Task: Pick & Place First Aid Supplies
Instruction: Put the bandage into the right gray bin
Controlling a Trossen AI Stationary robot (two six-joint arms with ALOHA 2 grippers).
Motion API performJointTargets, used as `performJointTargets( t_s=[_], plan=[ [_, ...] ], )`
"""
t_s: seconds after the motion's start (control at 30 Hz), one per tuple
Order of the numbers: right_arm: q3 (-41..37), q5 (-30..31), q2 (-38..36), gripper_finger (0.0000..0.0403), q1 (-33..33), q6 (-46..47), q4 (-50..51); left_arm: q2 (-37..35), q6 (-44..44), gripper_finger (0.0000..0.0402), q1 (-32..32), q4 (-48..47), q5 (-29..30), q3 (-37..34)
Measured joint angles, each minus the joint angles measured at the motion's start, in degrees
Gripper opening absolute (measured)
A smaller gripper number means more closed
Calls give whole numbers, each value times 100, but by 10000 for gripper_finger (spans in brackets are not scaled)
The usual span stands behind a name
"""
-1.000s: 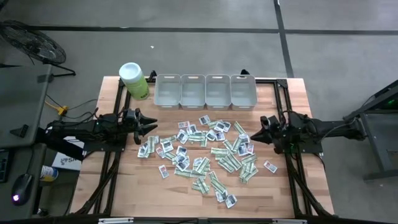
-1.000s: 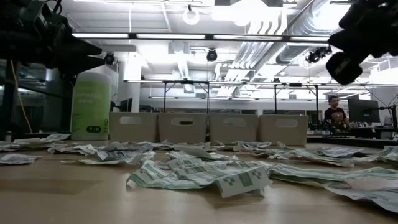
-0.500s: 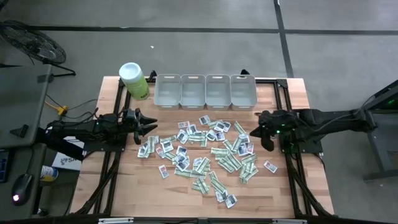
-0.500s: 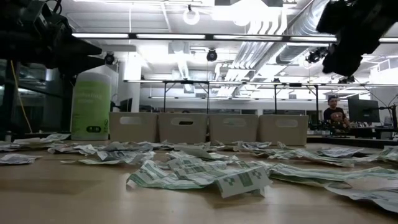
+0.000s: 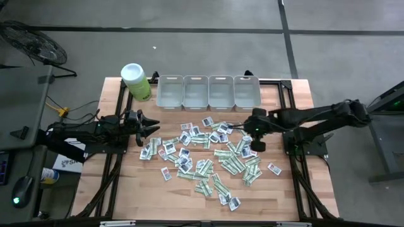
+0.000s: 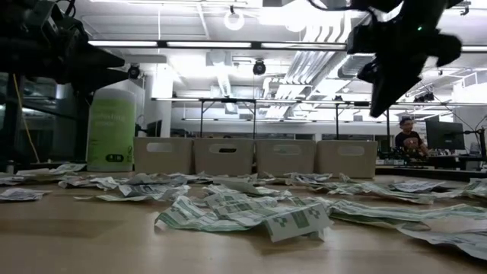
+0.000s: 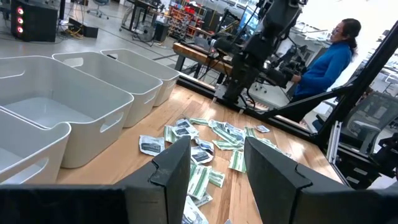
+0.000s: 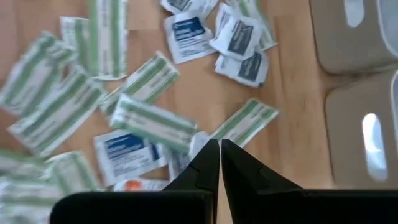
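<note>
Overhead, right gripper (image 5: 255, 137) pinched shut, empty, hanging above the right edge of the packets (image 5: 205, 153) strewn mid-table before the bins (image 5: 209, 92). Left gripper (image 5: 151, 127) spread open, empty, beside their left edge.

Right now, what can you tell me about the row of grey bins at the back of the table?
The grey bins are four matching rectangular tubs, plastic by the look, with rounded rims and a slot handle at each short end. They stand upright, side by side and touching, along the far edge of the wooden table. All four look empty. The scattered first aid packets lie in front of them, apart.
</note>
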State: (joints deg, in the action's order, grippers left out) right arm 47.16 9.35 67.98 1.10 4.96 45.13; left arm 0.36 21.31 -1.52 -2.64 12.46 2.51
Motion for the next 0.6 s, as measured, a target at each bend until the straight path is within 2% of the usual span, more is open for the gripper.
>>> performJointTargets(
  t_s=[0.13,0.23,0.43,0.6],
  plan=[
    [2,-94,390,12,-2,-215,-260,0,-1,150,0,-2,-1,1],
    [2,-75,657,12,1,-923,-140,2,0,150,0,-1,1,1],
    [2,556,1045,12,0,-2420,-41,1,0,150,0,0,0,1],
    [2,806,1328,12,0,-2988,-229,2,-1,150,0,-1,0,0]
  ],
)
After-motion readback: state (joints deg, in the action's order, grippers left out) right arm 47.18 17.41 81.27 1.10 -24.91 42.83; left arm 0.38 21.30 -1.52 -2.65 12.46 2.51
